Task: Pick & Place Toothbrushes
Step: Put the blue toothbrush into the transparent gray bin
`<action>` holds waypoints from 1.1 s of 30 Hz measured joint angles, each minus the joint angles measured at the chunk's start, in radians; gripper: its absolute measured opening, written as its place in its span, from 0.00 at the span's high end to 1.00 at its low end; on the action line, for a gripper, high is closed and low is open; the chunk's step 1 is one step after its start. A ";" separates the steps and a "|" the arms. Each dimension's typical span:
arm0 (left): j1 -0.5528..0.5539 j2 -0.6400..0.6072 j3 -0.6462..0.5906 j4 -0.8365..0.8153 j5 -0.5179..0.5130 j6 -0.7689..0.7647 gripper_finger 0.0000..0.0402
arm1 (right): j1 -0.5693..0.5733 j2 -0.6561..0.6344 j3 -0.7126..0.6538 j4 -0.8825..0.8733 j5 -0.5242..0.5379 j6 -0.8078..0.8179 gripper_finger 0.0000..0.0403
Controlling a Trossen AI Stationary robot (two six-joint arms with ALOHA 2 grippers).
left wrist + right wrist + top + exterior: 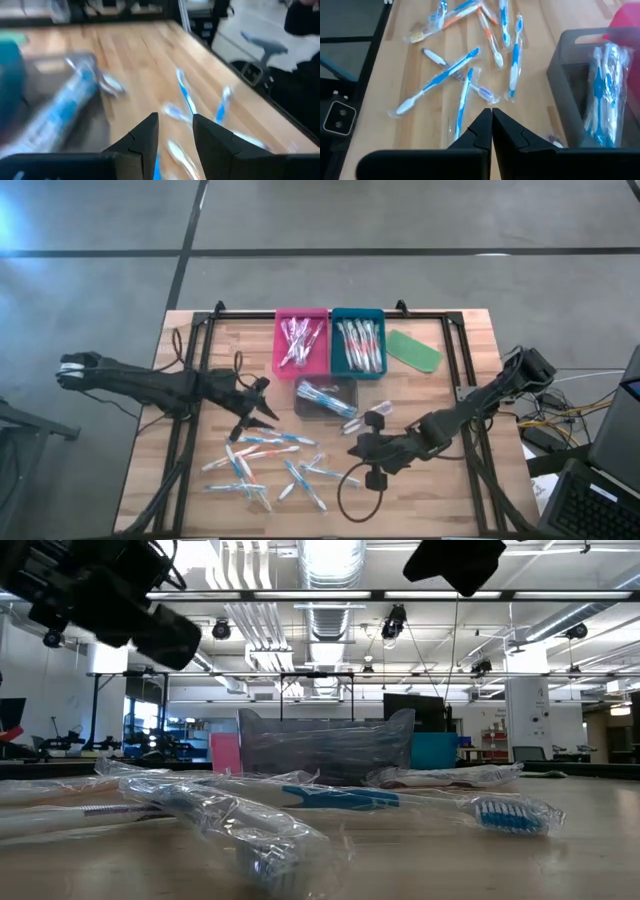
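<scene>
Hovering half-open and empty above the loose toothbrushes (262, 465) scattered on the table's (470, 495) near half, the left gripper (262, 412) is facing light, stiff, slippery-wrapped sticks, probably best pinched mid-handle; the right gripper (372, 448) is waiting shut, empty.

the table (470, 350) is pale wood with a plank pattern, framed by black rails, and on it stand a pink tray (300, 343), a teal tray (358, 342) and a see-through grey tray (326, 397), with a flat green piece (414, 350) beside them. the toothbrushes (262, 464) are whitish in clear wrappers, with blue or orange accents; those in the grey tray are blue. both arms are black, and the floor is grey with dark lines.
</scene>
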State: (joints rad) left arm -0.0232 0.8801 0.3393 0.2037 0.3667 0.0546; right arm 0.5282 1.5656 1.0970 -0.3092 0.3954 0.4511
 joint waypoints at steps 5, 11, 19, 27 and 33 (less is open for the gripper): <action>-0.107 0.025 0.057 -0.187 -0.122 -0.030 0.69 | -0.002 0.008 0.027 -0.001 0.000 -0.058 0.98; -0.202 0.100 0.151 -0.405 -0.351 -0.084 0.69 | -0.002 0.005 0.041 -0.001 0.021 -0.070 0.98; -0.209 0.235 0.239 -0.621 -0.379 -0.146 0.69 | -0.003 0.004 0.031 -0.009 0.024 -0.066 0.98; -0.209 0.372 0.288 -0.671 -0.386 -0.146 0.69 | -0.003 0.004 0.030 -0.009 0.025 -0.059 0.98; -0.208 0.475 0.303 -0.669 -0.393 -0.146 0.69 | -0.003 0.003 0.029 -0.008 0.025 -0.059 0.98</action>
State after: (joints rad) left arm -0.2314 1.3550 0.6428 -0.4658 -0.0265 -0.0910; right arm 0.5255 1.5688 1.1255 -0.3172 0.4202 0.3923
